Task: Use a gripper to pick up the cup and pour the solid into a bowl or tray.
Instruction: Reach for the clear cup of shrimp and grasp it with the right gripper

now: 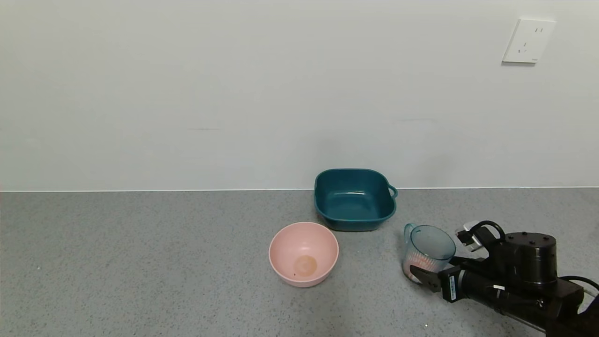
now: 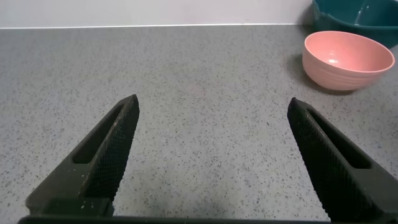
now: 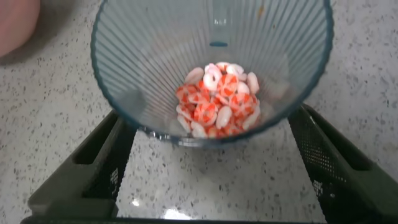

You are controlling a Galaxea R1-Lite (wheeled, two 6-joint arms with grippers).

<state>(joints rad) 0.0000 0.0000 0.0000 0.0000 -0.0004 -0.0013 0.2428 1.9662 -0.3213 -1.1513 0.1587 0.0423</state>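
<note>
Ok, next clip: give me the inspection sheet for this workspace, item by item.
Surface: grey speckled counter, bare patches visible.
Job's things: ribbed blue cup upright on the counter, holding white and pinkish pieces; teal basin by the wall, nothing visible inside.
Clutter: pink bowl in front of the basin, an orange stain on its bottom.
Grippers: right pincer has its fingers on either side of the cup; whether they press on it is unclear. Left pincer open above bare counter, off to the left.
Cables: black loop on the right arm.
Surroundings: white wall, socket at upper right.
</note>
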